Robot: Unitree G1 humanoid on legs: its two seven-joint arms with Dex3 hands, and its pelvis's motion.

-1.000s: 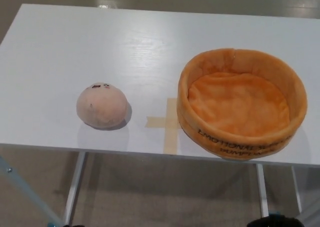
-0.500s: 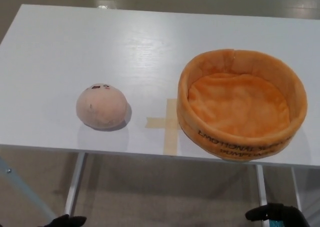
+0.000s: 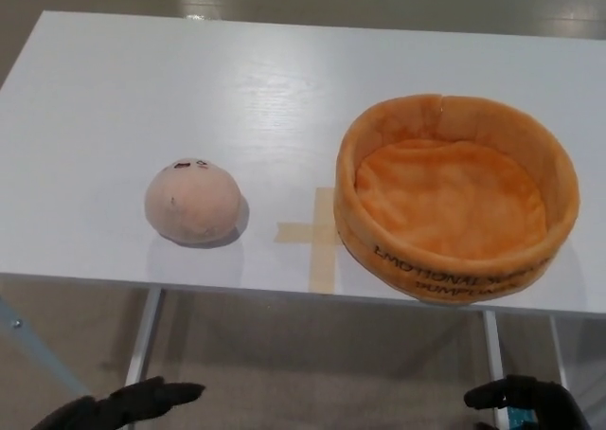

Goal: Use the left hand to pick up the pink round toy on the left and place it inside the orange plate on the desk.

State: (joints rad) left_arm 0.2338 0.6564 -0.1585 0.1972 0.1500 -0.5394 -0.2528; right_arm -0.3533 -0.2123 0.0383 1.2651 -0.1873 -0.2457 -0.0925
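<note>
Now toy [image 3: 192, 201] sits untouched on counter [image 3: 114, 98], left of tape cross [image 3: 316, 233], well apart from plate [image 3: 454, 195]. Plate empty, at right. Left robot hand [image 3: 128, 404] newly risen into view at bottom edge, below counter front, fingers apart, holding nothing. Right robot hand [image 3: 523, 398] also further in at bottom right; open or closed: cannot tell. Means reach just starting; grasp not yet begun.

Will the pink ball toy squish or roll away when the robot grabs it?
The pink round toy looks fuzzy and plush, so it will probably squish a bit and feel light. Its underside sits flat on the white table, so it likely stays put rather than rolling. The left hand is below the table edge, not touching it.
</note>
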